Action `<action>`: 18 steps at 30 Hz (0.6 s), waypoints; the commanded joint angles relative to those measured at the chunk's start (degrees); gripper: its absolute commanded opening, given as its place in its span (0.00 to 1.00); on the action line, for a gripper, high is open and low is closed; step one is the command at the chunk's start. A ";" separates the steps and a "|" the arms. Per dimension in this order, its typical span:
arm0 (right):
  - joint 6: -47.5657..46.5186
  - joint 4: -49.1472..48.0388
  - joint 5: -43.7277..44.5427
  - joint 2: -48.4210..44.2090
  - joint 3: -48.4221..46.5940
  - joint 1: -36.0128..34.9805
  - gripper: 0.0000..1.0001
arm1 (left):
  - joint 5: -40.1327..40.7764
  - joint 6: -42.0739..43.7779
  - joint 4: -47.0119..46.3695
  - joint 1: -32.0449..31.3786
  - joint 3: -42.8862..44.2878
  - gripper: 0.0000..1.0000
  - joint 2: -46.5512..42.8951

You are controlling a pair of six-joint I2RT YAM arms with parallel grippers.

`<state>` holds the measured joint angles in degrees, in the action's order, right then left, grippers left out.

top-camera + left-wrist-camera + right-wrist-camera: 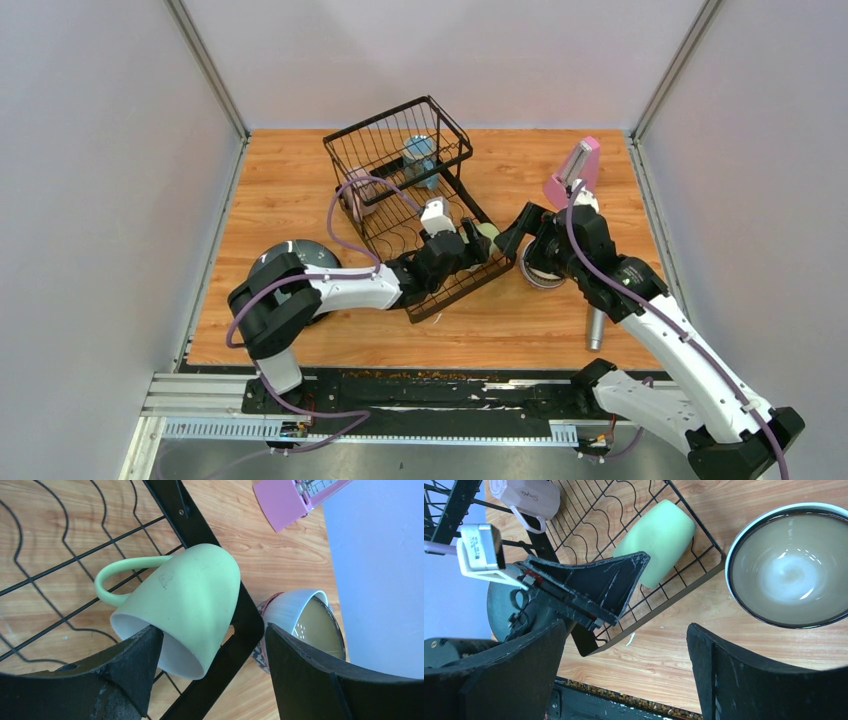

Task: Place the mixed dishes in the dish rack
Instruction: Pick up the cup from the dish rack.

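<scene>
The black wire dish rack [400, 190] stands mid-table. A pale-green mug [190, 600] lies on its side at the corner of the low tray [195, 530]. My left gripper [212, 645] is open over it, one fingertip [140, 660] at the mug's mouth and the other apart from it. A blue mug [420, 155] sits in the basket, and a pink mug [526, 497] lies in the tray. A patterned bowl [791, 565] rests on the table just outside the rack. My right gripper [626, 645] hangs open and empty beside that bowl. A dark plate [290, 255] lies under the left arm.
A pink metronome [575, 170] stands at the back right. Near the right arm's forearm a silver-grey microphone [594, 330] lies on the table. Grey walls close in both sides and the back. A black rail runs along the near edge.
</scene>
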<state>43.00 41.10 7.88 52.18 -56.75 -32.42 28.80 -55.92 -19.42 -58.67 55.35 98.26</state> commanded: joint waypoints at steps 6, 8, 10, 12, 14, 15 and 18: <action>1.03 0.09 0.46 -3.33 0.05 0.26 0.92 | -6.33 -1.30 -15.10 1.46 2.18 0.71 7.98; 0.95 0.22 0.87 -3.57 0.23 0.27 0.92 | -6.70 -1.84 -17.34 1.46 0.78 0.62 8.83; 0.86 0.28 1.06 -3.62 0.32 0.26 0.92 | -6.40 -1.63 -18.33 1.46 -0.34 0.52 8.95; 0.85 0.22 1.12 -3.39 0.35 0.26 0.92 | -6.23 -0.61 -19.04 1.51 -1.16 0.39 8.27; 0.92 0.23 1.09 -2.81 0.37 0.25 0.92 | -6.26 1.12 -18.94 1.47 -1.62 0.23 6.88; 1.01 0.23 1.06 -2.44 0.43 0.28 0.92 | -6.23 2.47 -18.70 1.46 -1.89 0.18 5.61; 0.48 0.08 1.14 -0.91 0.52 0.33 0.92 | -6.68 6.53 -17.31 1.46 -2.47 0.00 2.23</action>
<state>43.44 41.47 8.08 49.84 -56.27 -32.42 21.67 -54.65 -35.44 -57.25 53.89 106.08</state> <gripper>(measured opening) 0.917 0.121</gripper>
